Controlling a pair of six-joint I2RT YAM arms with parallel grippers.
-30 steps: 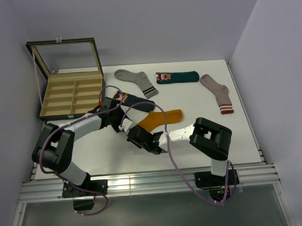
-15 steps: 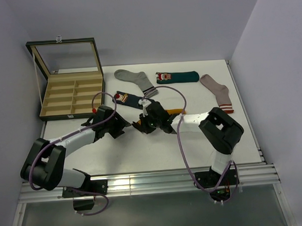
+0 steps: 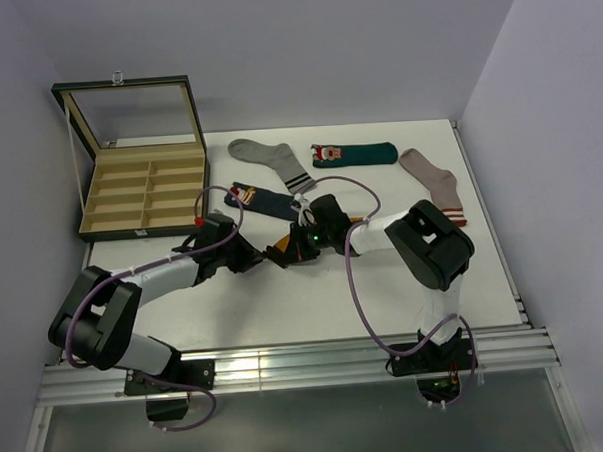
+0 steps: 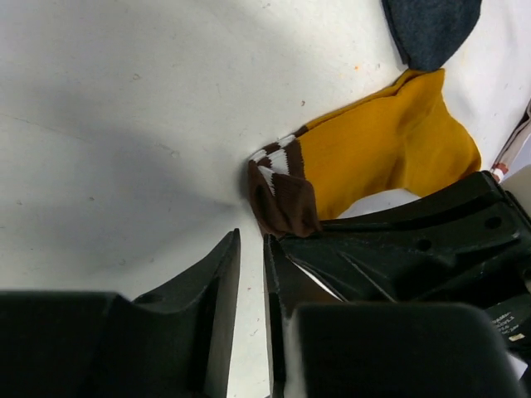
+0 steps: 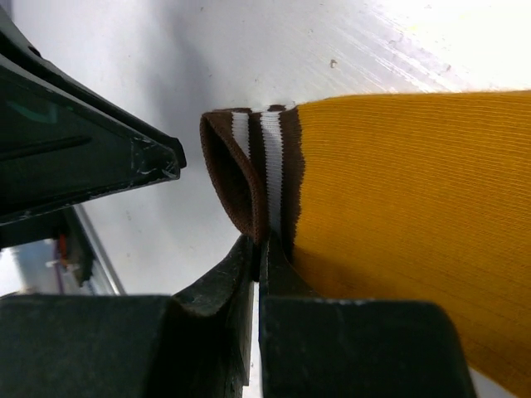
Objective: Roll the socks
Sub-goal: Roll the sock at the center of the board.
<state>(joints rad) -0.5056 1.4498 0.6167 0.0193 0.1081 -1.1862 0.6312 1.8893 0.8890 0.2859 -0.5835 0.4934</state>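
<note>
The mustard-orange sock [image 5: 398, 191] lies flat with its brown, white-striped cuff [image 4: 282, 195] lifted. My right gripper [image 5: 259, 240] is shut on that cuff's edge. In the top view the right arm hides most of the sock, and only a bit of orange [image 3: 281, 252] shows at the right gripper [image 3: 289, 248]. My left gripper [image 4: 251, 242] sits just left of the cuff, its jaws a narrow slit apart with bare table between them. It shows in the top view too [image 3: 257, 258]. The navy sock [image 3: 260, 200] lies just behind. The dark teal sock [image 3: 353, 155] is at the back.
An open wooden compartment box [image 3: 140, 188] stands at the back left. A grey striped sock [image 3: 274, 159] lies beside the teal one. A pinkish-beige sock [image 3: 435, 187] lies at the right. The table's white edge [image 3: 286, 332] runs near the arm bases.
The right gripper carried the mustard cuff a little way. The left gripper stayed beside the cuff, and its jaws narrowed.
</note>
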